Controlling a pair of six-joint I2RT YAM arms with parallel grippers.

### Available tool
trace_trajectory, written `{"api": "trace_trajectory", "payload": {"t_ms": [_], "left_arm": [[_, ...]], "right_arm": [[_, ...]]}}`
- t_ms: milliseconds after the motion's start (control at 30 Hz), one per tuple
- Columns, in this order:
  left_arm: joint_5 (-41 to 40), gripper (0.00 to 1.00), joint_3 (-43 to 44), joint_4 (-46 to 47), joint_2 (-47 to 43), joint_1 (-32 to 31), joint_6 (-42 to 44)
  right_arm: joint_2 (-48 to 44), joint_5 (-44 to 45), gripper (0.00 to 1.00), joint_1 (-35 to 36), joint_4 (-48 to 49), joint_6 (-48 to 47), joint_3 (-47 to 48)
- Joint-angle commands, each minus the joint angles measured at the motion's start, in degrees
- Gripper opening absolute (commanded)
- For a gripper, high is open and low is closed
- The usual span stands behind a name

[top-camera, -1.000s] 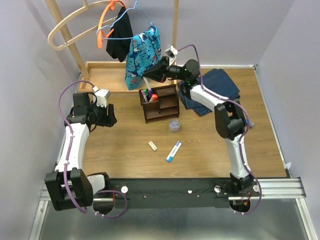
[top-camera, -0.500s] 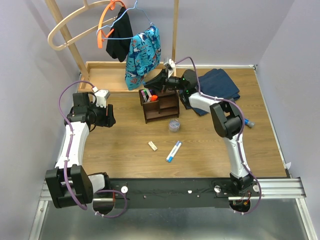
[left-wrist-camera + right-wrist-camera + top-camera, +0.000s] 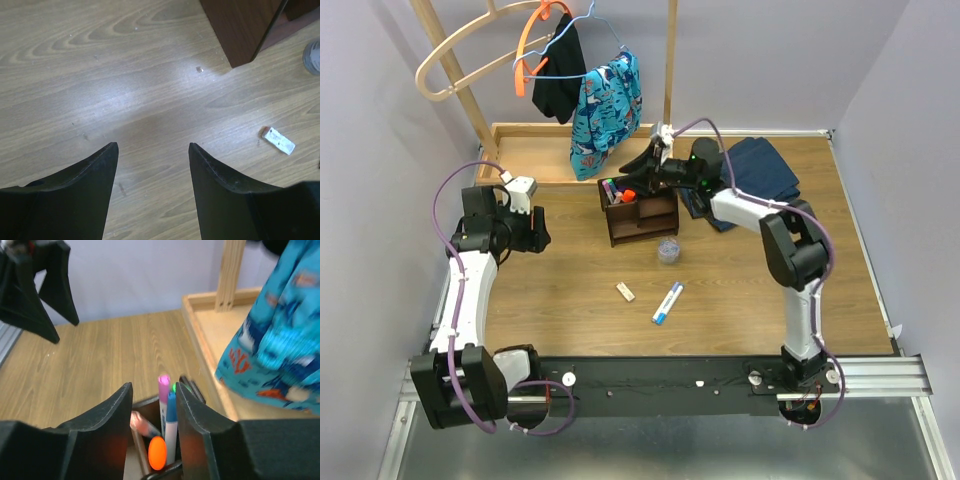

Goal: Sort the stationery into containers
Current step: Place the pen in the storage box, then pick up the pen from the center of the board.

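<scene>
The dark brown organiser [image 3: 642, 210] stands mid-table. Its back left compartment holds an orange marker [image 3: 157, 452], a pink-capped pen [image 3: 164, 382], a blue-capped pen [image 3: 171, 407] and a green cap [image 3: 174, 388]. My right gripper [image 3: 642, 166] hovers just above that compartment, open, with the pens showing in the gap between its fingertips [image 3: 154, 386]. My left gripper [image 3: 535, 232] is open and empty over bare table [image 3: 152, 145], left of the organiser. A clear tub [image 3: 668, 250], a white eraser [image 3: 625, 291] and a blue-capped marker [image 3: 668, 302] lie in front of the organiser.
Folded blue jeans [image 3: 760, 168] lie behind my right arm. A pale wooden tray [image 3: 535, 152] with tall posts and hanging clothes [image 3: 608, 100] stands at the back left, close behind the organiser. The eraser [image 3: 278, 140] and the organiser's corner [image 3: 240, 30] show in the left wrist view.
My right gripper has come down and forward from near the hanging clothes to just over the organiser's back left compartment. My left arm has barely shifted.
</scene>
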Motion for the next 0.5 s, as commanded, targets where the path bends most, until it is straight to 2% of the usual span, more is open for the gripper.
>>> {"api": "trace_trajectory", "payload": {"t_ms": [0,67,133,167,200,233,267,300,333,367,400,467], "left_arm": [[2.3,0.68,-1.86,3.41,-3.72,0.47,-2.94],[4.14,0.68,-2.56,3.85,-5.48,0.39,-3.82],[5.46,0.68,-4.23,4.37,-7.67,0.39,-5.49],[6.42,0.67,-4.93,4.55,-8.38,0.39,-5.93],[6.69,0.68,-6.25,4.81,-9.17,0.39,-6.28],[6.87,0.68,-6.78,5.16,-10.83,0.39,-6.72],[6.96,0.68,-7.31,5.34,-11.46,0.39,-6.9],[7.3,0.68,-8.01,5.26,-12.16,0.47,-7.08],[7.48,0.68,-8.28,5.43,-13.13,0.39,-7.34],[7.74,0.68,-8.54,5.43,-13.57,0.39,-7.51],[7.92,0.68,-8.81,5.43,-13.84,0.39,-7.69],[8.1,0.68,-8.9,5.69,-14.54,0.39,-8.13]], "right_arm": [[-12.83,4.22,0.49,0.41,-13.36,-11.1,-2.04],[-16.54,4.14,0.49,0.41,-22.98,-14.1,-2.92],[-22.61,1.96,0.49,0.41,-30.13,-21.03,-5.73],[-24.45,0.99,0.5,0.58,-39.57,-24.54,-6.79],[-26.13,-0.94,0.49,0.5,-45.84,-33.97,-7.23],[-28.49,-1.74,0.49,0.5,-53.3,-39.63,-7.32],[-29.13,-2.27,0.49,0.67,-68.6,-45.61,-6.71],[-29.39,-1.4,0.49,0.85,-76.58,-59.42,-6.19],[-29.13,-0.09,0.49,1.28,-83.88,-65.82,-5.4],[-28.61,1.75,0.49,2.42,-95.88,-71.36,-5.22],[-28.26,5.51,0.48,3.13,-100.44,-80.56,-5.3],[-27.47,9.05,0.45,4.97,-107.39,-86.16,-7.39]]}}
